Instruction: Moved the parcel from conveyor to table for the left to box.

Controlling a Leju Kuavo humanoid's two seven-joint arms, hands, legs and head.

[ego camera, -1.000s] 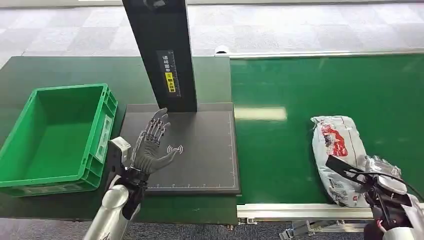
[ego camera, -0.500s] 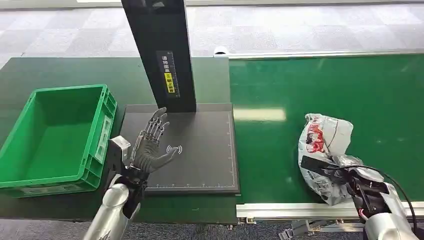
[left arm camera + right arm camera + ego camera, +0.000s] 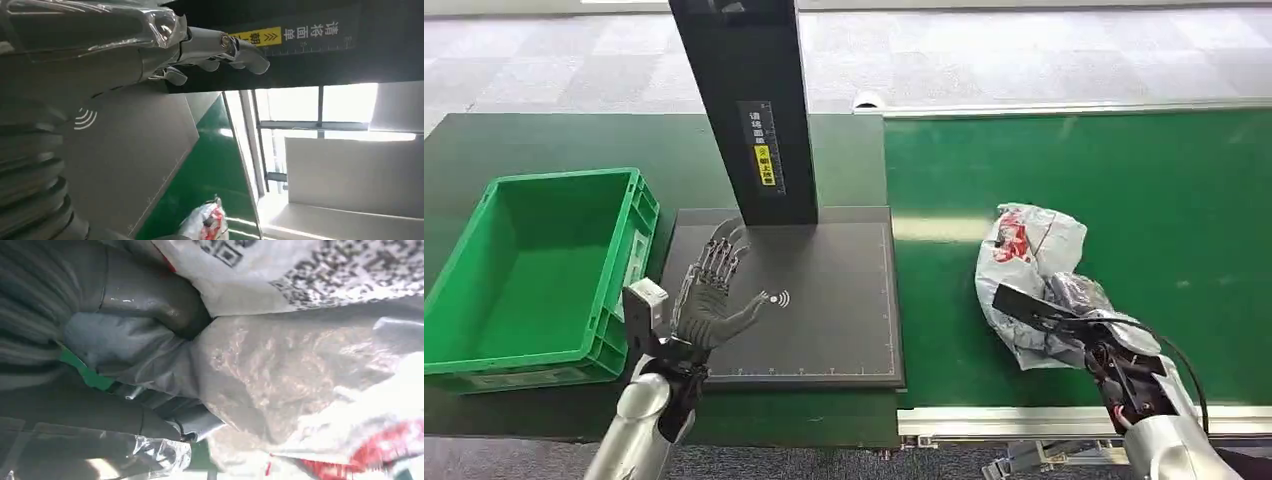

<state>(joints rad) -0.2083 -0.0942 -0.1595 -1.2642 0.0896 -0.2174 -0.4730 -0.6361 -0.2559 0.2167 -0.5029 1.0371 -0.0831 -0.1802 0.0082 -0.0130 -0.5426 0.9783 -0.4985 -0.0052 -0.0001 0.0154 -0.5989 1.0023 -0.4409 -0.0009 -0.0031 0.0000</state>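
Observation:
The parcel [image 3: 1029,270] is a crumpled white plastic bag with red and black print, over the green conveyor belt [image 3: 1124,180] near its left end. My right hand [image 3: 1089,320] grips its near end; in the right wrist view the thumb [image 3: 150,295] presses into the bag [image 3: 310,370]. My left hand [image 3: 709,290] hovers open, fingers spread, above the dark mat [image 3: 824,300] on the table. The left wrist view shows those fingers [image 3: 215,45] before the black post and the parcel [image 3: 205,225] far off. The green box [image 3: 534,270] stands left of the mat.
A black post [image 3: 749,100] with a yellow label rises at the mat's far edge. The conveyor's metal rail [image 3: 1024,420] runs along its near side. Grey tiled floor [image 3: 1024,50] lies beyond the table.
My right hand has carried the parcel leftward along the belt, toward the mat, and the bag has crumpled more. My left hand has shifted slightly left and stays open.

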